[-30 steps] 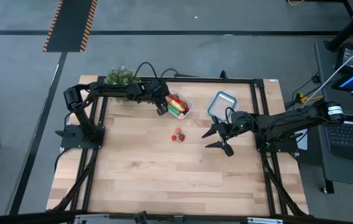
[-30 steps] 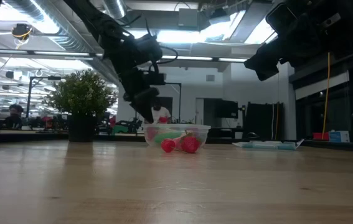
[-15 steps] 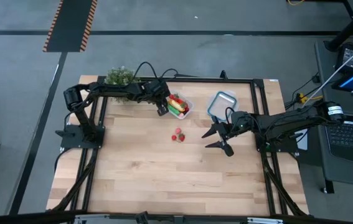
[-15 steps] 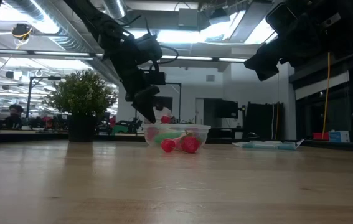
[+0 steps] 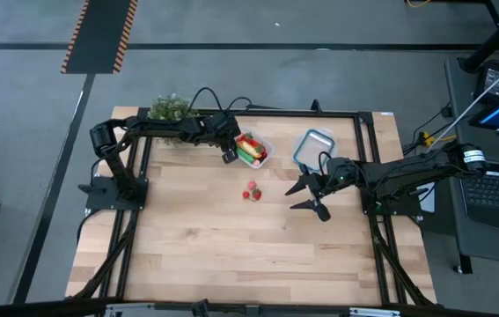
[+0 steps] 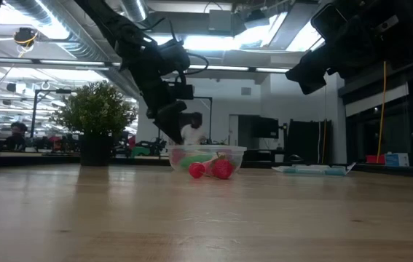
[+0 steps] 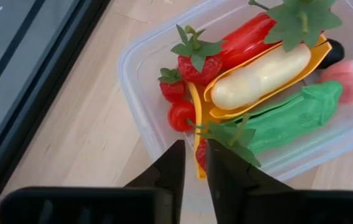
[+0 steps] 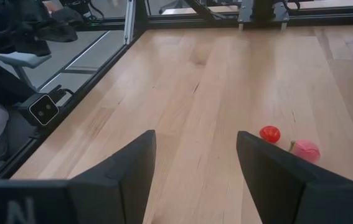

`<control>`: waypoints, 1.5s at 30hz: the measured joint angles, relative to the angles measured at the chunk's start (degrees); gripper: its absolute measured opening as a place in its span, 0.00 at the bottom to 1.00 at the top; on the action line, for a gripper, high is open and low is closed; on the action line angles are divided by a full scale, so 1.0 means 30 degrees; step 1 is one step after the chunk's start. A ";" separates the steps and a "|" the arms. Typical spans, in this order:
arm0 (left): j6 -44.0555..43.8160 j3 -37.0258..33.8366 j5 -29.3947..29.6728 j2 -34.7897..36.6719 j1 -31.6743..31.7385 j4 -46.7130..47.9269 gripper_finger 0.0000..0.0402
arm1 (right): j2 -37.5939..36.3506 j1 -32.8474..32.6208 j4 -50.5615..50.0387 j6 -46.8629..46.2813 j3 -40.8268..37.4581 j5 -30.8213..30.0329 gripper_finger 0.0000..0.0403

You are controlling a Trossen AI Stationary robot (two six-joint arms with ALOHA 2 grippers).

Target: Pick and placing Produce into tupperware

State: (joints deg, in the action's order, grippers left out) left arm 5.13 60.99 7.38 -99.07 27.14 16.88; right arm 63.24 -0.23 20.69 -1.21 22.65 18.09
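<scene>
Overhead, high view: wooden table (image 5: 231, 238) framed by black rails, both dark arms reaching inward.
Left gripper (image 5: 229, 156): poised at the near-left edge of the tupperware (image 5: 253, 150), toward the table's far side.
Tupperware contents, high view: yellow, green and red produce packed inside.
Loose produce: three small red and pink pieces (image 5: 251, 193) lying together on the bare wood, nearer than the tupperware and between the two grippers.
Right gripper (image 5: 306, 195): hanging right of the loose pieces, fingers spread wide, holding nothing.
Blue-rimmed piece (image 5: 312, 145): flat on the table beyond the right gripper.
Potted plant (image 5: 169, 109): at the far-left corner, behind the left arm.

Level, low view: left gripper (image 6: 172, 132) coming down from above to the left rim of the tupperware (image 6: 207, 157).
Loose red pieces (image 6: 213, 169): on the wood in front of the tupperware.
Potted plant, low view (image 6: 97, 118): standing well to the left.
Right arm (image 6: 352, 36): dark bulk at upper right, raised above the table.

Close, left wrist view: left fingertips (image 7: 173, 171) parted by a narrow gap, nothing between them, above the tupperware wall (image 7: 140, 81).
Inside the tupperware: peeled banana (image 7: 258, 78), green piece (image 7: 282, 119), long red piece (image 7: 248, 40), pink piece (image 7: 352, 79) and several strawberries (image 7: 197, 62).

Close, right wrist view: right fingers (image 8: 126, 168) set wide apart and empty.
Ahead on the wood: a red piece (image 8: 269, 133) touching or just beside a pink piece (image 8: 305, 150).
</scene>
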 joint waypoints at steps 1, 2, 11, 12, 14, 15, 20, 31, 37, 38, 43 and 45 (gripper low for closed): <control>0.0007 0.0000 0.0000 0.0000 0.0000 0.0000 0.16 | 0.0000 0.0000 0.0007 0.0000 0.0000 -0.0006 0.56; 0.0026 0.0000 0.0007 0.0000 0.0000 -0.0018 0.17 | 0.0000 -0.0004 0.0004 0.0007 0.0000 -0.0004 0.56; 0.1918 0.0615 0.0172 0.0976 -0.0881 0.0102 0.22 | 0.0000 -0.0002 0.0007 0.0027 0.0000 -0.0007 0.56; 0.1886 0.0667 0.0374 0.1206 -0.1016 0.0017 0.21 | 0.0000 -0.0007 0.0007 0.0032 0.0000 -0.0007 0.56; 0.1872 0.0678 0.0561 0.1762 -0.1298 0.0168 0.20 | 0.0000 -0.0007 0.0007 -0.0005 0.0000 -0.0007 0.56; 0.1870 0.0678 0.0690 0.2030 -0.1467 0.0287 0.18 | 0.0000 -0.0006 0.0014 -0.0027 0.0000 -0.0006 0.56; 0.1439 0.0678 0.0743 0.3365 -0.2682 0.1144 0.13 | 0.0000 -0.0007 0.0065 -0.0022 0.0000 0.0000 0.56; 0.0898 -0.0066 0.1150 0.4097 -0.6632 0.0089 0.03 | 0.0000 -0.0007 0.0322 -0.0405 0.0007 0.0000 0.56; 0.0365 -0.2083 0.1471 0.4303 -0.8045 -0.2152 0.00 | 0.0000 -0.0007 0.0320 -0.2040 0.0007 0.0007 0.56; 0.0334 -0.2254 0.1275 0.4291 -0.8253 -0.2248 0.00 | 0.0000 0.0000 0.0297 -0.2047 0.0007 0.0004 0.56; 0.0353 -0.2625 -0.0323 0.4291 -0.9180 -0.2415 0.03 | 0.0000 0.0000 0.0305 -0.2018 0.0007 0.0001 0.56; 0.0393 -0.2622 -0.0351 0.4291 -0.9550 -0.2523 0.04 | 0.0000 -0.0004 0.0305 -0.2025 0.0007 0.0000 0.56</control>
State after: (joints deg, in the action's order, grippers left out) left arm 6.31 53.12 6.33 -86.19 -1.51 9.32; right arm 63.24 -0.24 21.61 -7.29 22.68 18.09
